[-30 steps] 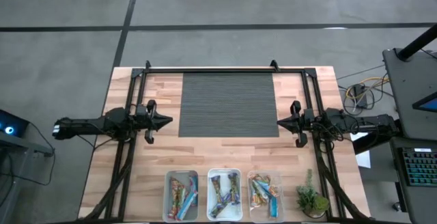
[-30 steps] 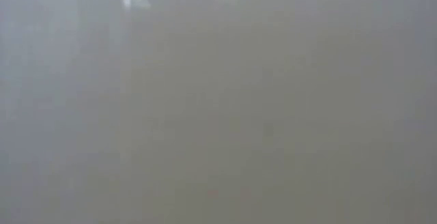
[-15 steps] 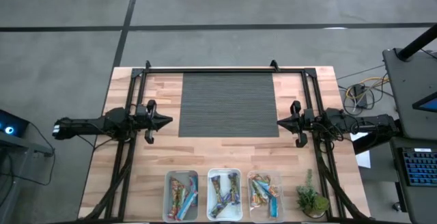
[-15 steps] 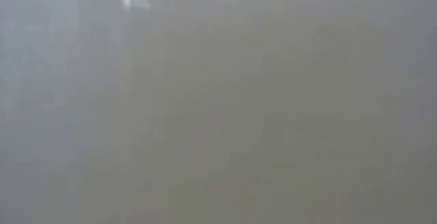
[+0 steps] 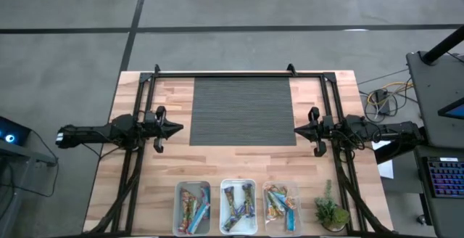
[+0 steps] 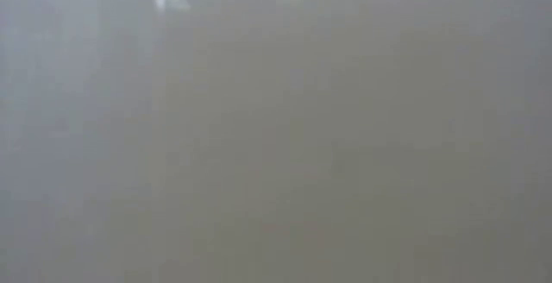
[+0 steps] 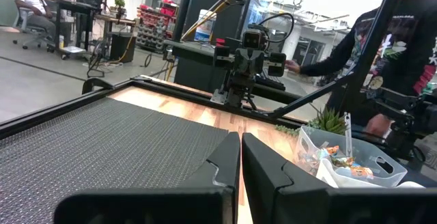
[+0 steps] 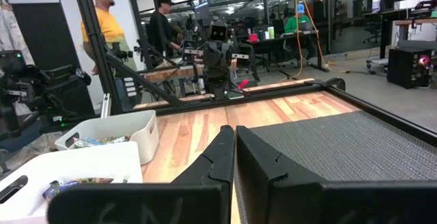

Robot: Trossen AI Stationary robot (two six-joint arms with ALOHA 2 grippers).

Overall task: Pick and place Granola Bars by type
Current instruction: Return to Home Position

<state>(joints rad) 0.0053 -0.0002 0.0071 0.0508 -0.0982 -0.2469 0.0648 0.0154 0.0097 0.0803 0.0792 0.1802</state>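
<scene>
The left gripper [image 5: 174, 128] and right gripper [image 5: 299, 130] sit beside the dark mat [image 5: 243, 111], one each side, fingers pinched together (nothing in them). The granola bars [image 5: 236, 207] lie in three bins [image 5: 238, 181], well apart from both.

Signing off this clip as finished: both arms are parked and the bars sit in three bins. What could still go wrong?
1. Sorting may be imperfect: the left bin and right bin each seem to hold a blue bar among red or orange ones.
2. A person stands near the table behind the right gripper; a restart could endanger them. The left gripper waits opposite.
3. The low view shows only grey, so it confirms nothing.
</scene>
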